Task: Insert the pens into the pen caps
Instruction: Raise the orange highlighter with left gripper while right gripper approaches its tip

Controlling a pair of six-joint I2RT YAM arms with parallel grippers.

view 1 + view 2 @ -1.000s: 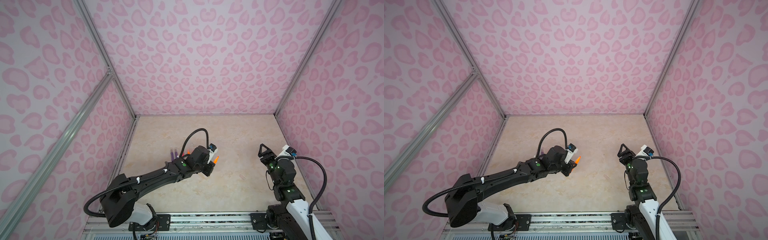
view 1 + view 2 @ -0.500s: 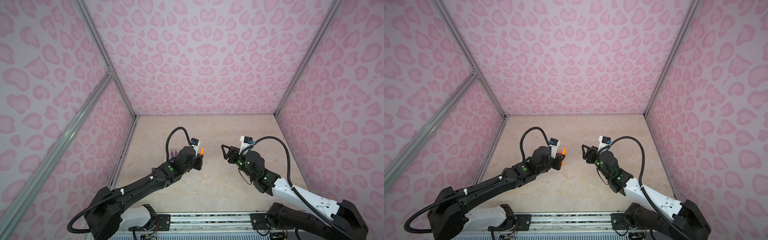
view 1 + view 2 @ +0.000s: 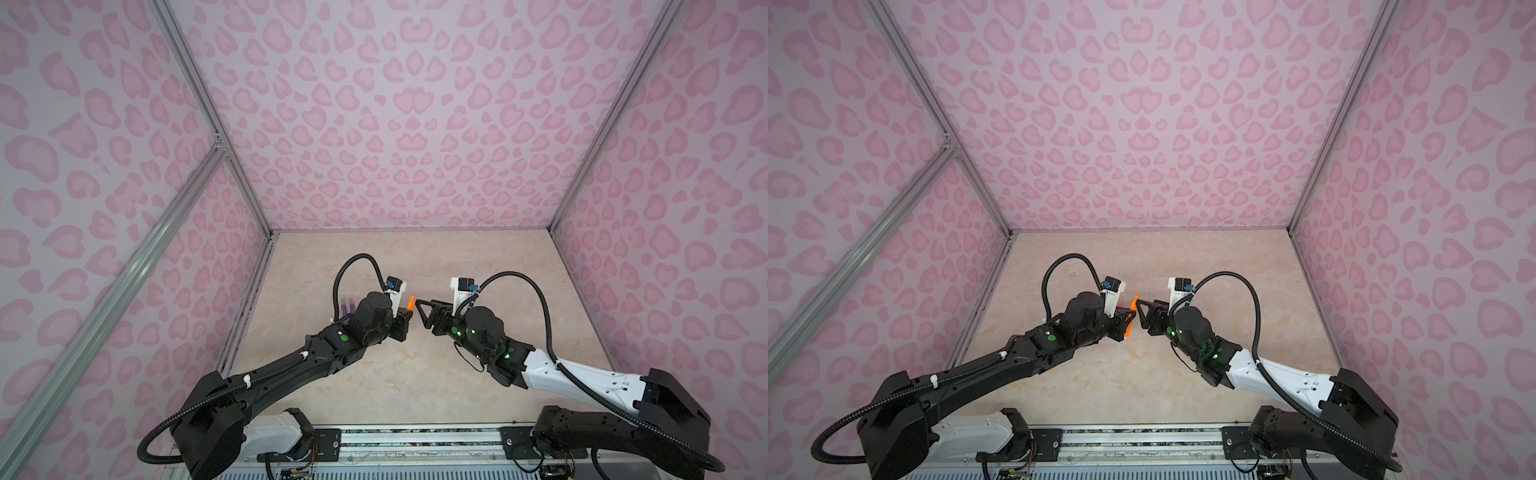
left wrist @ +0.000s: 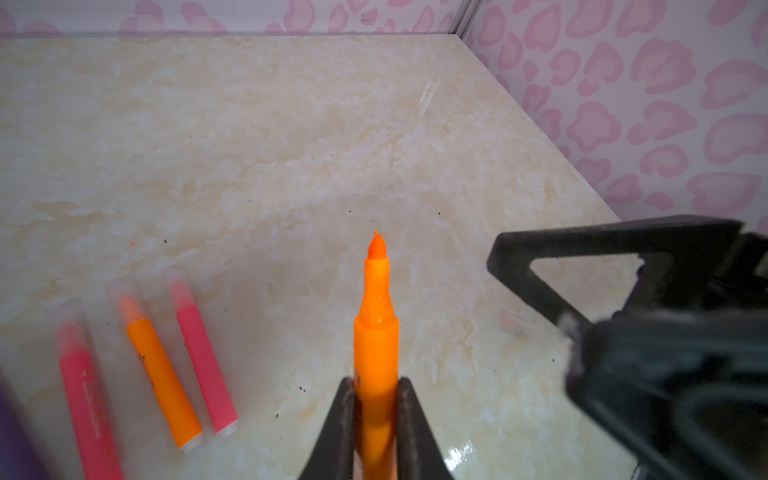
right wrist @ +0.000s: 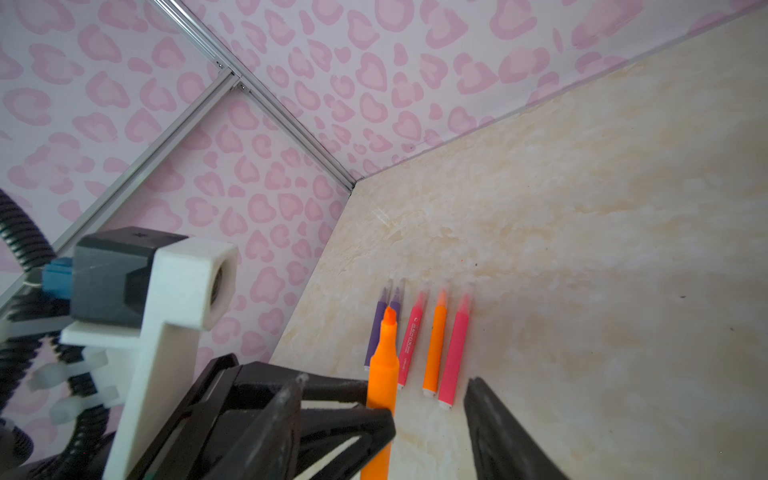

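**What sits nearest the cameras?**
The left gripper. Its two matte black, wedge-shaped fingers are pinched narrow around the smooth barrel of an orange marker pen. The pen is held above the table, with its bare tapered tip pointing away from the wrist.

**And the other arm?**
The right gripper faces that tip from just beside it. Its fingers are black open triangles and its jaws stand apart. They carry nothing.

**What lies beyond?**
Five more pens lie side by side on the glossy, beige, marble-look tabletop. In order they are two purple, a pink-red, an orange and a pink-red. Faint clear caps cover their tips.

**Does anything block the view?**
In a top view the left arm hides most of that row, and only the purple pair shows. Behind everything rise pink leopard-print walls framed by aluminium struts.
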